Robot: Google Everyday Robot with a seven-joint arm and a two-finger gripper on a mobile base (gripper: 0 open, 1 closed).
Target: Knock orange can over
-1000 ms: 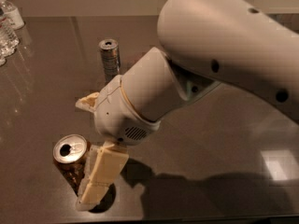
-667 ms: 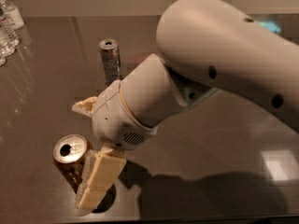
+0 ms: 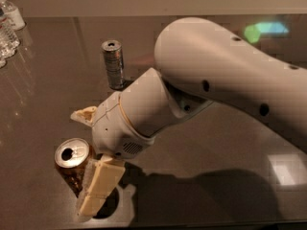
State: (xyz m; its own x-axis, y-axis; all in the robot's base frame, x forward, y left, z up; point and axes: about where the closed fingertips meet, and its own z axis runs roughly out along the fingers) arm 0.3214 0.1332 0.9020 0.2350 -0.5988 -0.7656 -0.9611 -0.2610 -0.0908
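Observation:
The orange can (image 3: 71, 169) stands upright near the front left of the dark table, its silver top with pull-tab opening facing up. My gripper (image 3: 83, 161) is open right at the can. One cream finger (image 3: 100, 186) lies against the can's right side, reaching down past its base. The other finger (image 3: 84, 114) is behind the can, apart from it. The big white arm reaches in from the right and hides the table behind the gripper.
A slimmer, taller silver-grey can (image 3: 113, 63) stands upright farther back. Clear water bottles (image 3: 7, 25) stand at the far left edge. The table's front edge (image 3: 192, 224) runs just below the gripper.
My gripper has shifted slightly left and toward the front, closing in on the orange can. The can still stands in the same spot.

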